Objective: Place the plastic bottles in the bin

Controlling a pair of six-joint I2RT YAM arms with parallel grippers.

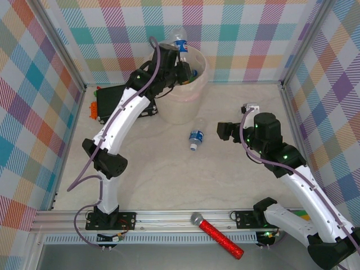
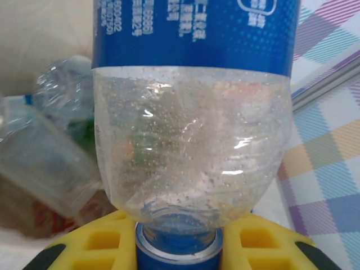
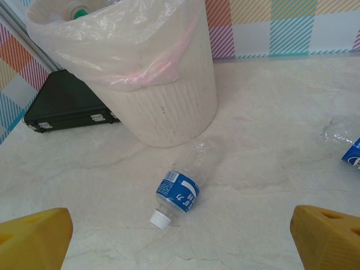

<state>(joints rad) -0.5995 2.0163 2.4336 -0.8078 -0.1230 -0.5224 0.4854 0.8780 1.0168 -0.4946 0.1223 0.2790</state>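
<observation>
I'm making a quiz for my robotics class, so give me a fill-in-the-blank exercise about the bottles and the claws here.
The left claw holds a clear plastic bottle with a ___ label over the round pale beige bin.
Another clear bottle, lying on the table, has a ___ cap.
The right claw is ___, holding nothing.
Missing words: blue; white; open.

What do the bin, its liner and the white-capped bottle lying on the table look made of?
Bin: likely rigid plastic, matte beige, with faint vertical ribbing on the wall.
Liner: thin clear plastic film, glossy. It wrinkles and folds over the rim.
Bottle on the table: thin clear plastic, shiny, with a glossy blue label and a white cap.
</observation>
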